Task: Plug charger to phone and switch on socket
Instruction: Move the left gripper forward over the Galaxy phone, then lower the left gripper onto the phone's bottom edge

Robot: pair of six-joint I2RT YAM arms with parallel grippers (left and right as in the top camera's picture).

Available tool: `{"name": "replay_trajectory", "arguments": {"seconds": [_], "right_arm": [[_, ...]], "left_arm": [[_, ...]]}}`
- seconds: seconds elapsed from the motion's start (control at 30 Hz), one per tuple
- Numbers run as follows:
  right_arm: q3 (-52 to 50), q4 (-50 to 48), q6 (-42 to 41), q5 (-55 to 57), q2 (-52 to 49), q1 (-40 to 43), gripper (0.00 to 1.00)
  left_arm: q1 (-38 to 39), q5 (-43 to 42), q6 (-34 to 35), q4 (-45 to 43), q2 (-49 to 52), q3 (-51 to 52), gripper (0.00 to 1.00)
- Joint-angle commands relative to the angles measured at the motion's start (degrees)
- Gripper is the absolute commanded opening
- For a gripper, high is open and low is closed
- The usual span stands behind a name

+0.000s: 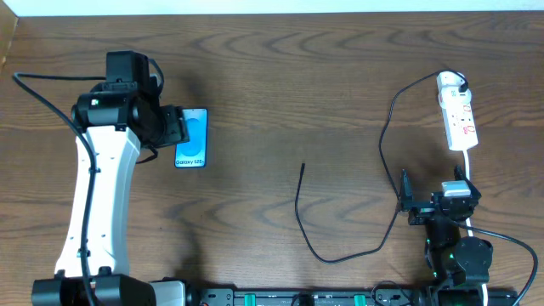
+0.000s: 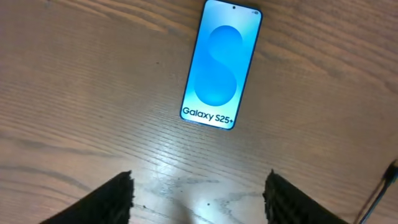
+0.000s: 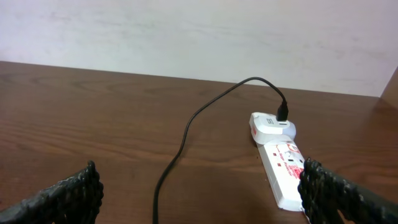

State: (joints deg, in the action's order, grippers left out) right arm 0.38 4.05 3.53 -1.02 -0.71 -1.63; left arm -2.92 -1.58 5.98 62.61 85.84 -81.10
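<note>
The phone point(image 1: 191, 138) lies flat on the table, blue screen up, at the left; it also shows in the left wrist view point(image 2: 222, 65). My left gripper point(image 1: 178, 127) is open and empty just left of it; its fingers point(image 2: 199, 196) are spread above bare wood short of the phone. The charger point(image 1: 387, 136) is a thin black cable. Its plug sits in a white adapter point(image 3: 273, 126) on the socket point(image 1: 457, 110). Its free tip point(image 1: 303, 166) lies mid-table. My right gripper point(image 1: 408, 204) is open and empty, raised at the front right, with the socket point(image 3: 283, 168) ahead of its right finger.
The socket's white lead point(image 1: 470, 170) runs down toward the right arm's base. The cable loops across the table between the two arms point(image 1: 340, 257). A pale wall stands behind the table's far edge point(image 3: 199, 37).
</note>
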Motion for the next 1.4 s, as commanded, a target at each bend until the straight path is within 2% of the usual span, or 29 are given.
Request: {"name": "replay_trajectory", "arguments": {"seconds": [0.0,0.4,0.6,0.8,1.07,1.37], "right_arm": [[-0.04,0.28,-0.5,0.46,0.33,0.13,0.99],[-0.04,0.28,-0.5,0.46,0.33,0.13,0.99],[-0.04,0.28,-0.5,0.46,0.33,0.13,0.99],[-0.04,0.28,-0.5,0.46,0.33,0.13,0.99],[-0.04,0.28,-0.5,0.46,0.33,0.13,0.99],[-0.04,0.28,-0.5,0.46,0.33,0.13,0.99]], "left_arm": [[-0.28,-0.98,-0.37,-0.11,0.15,-1.22,1.0],[-0.22,-0.92,-3.02,0.0,2.91,-4.94,0.98],[-0.22,-0.94,-4.52,4.5,11.32,-12.81,0.98],[-0.22,-0.92,-7.52,6.8,19.93,-14.75,0.98],[-0.22,-0.94,-7.67,4.07,29.24,-14.75,0.98],[-0.22,-0.98,-7.65,1.42,30.97,-14.58,0.98]]}}
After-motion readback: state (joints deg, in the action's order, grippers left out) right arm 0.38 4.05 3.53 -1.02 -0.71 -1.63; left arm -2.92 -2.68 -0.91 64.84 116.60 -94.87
